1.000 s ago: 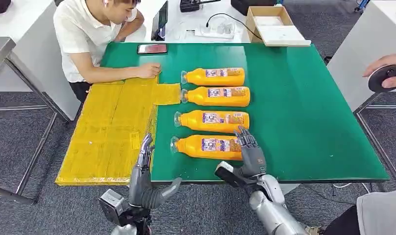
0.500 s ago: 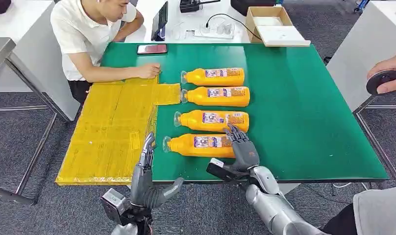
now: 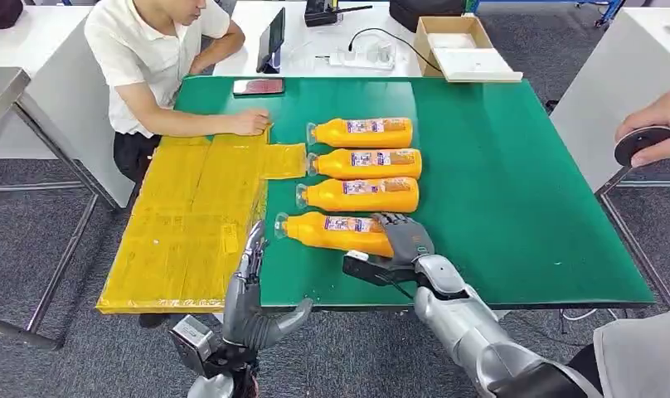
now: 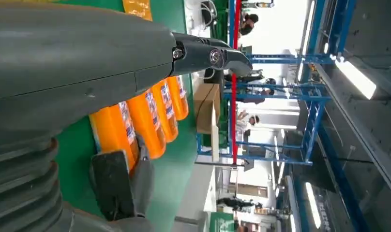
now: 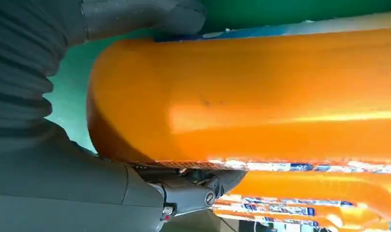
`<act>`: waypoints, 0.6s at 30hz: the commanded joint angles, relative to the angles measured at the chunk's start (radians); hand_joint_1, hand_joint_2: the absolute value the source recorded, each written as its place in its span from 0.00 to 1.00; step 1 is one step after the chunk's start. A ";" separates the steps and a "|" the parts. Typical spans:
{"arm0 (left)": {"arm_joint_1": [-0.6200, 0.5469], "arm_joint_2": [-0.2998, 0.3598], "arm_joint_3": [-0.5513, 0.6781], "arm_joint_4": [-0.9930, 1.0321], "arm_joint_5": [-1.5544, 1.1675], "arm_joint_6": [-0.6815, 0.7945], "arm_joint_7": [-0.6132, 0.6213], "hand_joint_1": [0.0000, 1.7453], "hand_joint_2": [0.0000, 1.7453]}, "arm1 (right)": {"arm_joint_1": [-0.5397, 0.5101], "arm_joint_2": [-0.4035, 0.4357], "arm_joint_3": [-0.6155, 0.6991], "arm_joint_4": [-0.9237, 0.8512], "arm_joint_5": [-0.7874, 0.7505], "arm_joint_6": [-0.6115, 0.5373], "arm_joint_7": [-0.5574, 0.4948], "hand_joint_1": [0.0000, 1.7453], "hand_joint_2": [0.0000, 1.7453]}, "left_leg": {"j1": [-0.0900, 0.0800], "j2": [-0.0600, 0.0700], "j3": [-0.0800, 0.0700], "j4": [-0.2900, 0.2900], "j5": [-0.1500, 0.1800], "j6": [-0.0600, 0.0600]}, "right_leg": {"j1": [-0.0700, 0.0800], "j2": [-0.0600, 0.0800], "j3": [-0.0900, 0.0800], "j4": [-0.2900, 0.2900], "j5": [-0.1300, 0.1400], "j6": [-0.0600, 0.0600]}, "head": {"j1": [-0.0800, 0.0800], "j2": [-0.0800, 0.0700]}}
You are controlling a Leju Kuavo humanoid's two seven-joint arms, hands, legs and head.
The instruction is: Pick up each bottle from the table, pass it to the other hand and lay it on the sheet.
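Head view: my right hand (image 3: 405,239) grips the nearest bottle (image 3: 336,233) at its base on the table (image 3: 514,191); my left hand (image 3: 250,290) is spread beside the sheet (image 3: 191,224).

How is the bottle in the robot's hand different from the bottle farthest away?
The nearest bottle is gripped by the right hand; the farthest bottle lies untouched. The nearest one is slanted and juts out toward the yellow sheet; the farthest lies straight in line. Both are orange, lying down.
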 commanded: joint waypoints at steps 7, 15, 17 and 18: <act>-0.022 0.017 0.014 0.028 0.004 -0.014 0.005 0.00 1.00 | 0.024 0.020 0.012 0.069 -0.076 -0.007 -0.132 1.00 1.00 | 0.002 -0.002 0.002 -0.002 0.001 -0.002 | 0.002 -0.003 0.003 -0.003 0.000 -0.002 | 0.000 0.000; 0.047 -0.049 0.133 -0.005 0.213 0.173 0.170 0.00 1.00 | 0.257 0.091 -0.169 -0.260 -0.422 -0.201 -0.411 1.00 1.00 | 0.002 0.001 0.001 -0.002 -0.001 -0.002 | 0.002 0.000 0.001 -0.001 -0.001 -0.002 | 0.000 0.000; 0.045 -0.043 0.125 -0.002 0.222 0.178 0.165 0.00 1.00 | 0.261 0.084 -0.156 -0.280 -0.428 -0.193 -0.393 1.00 1.00 | 0.002 -0.002 -0.002 -0.001 -0.001 -0.002 | 0.002 -0.002 -0.001 0.000 -0.002 -0.002 | 0.000 0.000; 0.050 -0.055 0.141 0.001 0.262 0.212 0.185 0.00 1.00 | 0.282 0.092 -0.178 -0.322 -0.473 -0.232 -0.433 1.00 1.00 | 0.002 -0.002 -0.005 0.000 -0.001 -0.002 | 0.002 -0.001 -0.003 0.000 -0.001 -0.001 | 0.000 0.000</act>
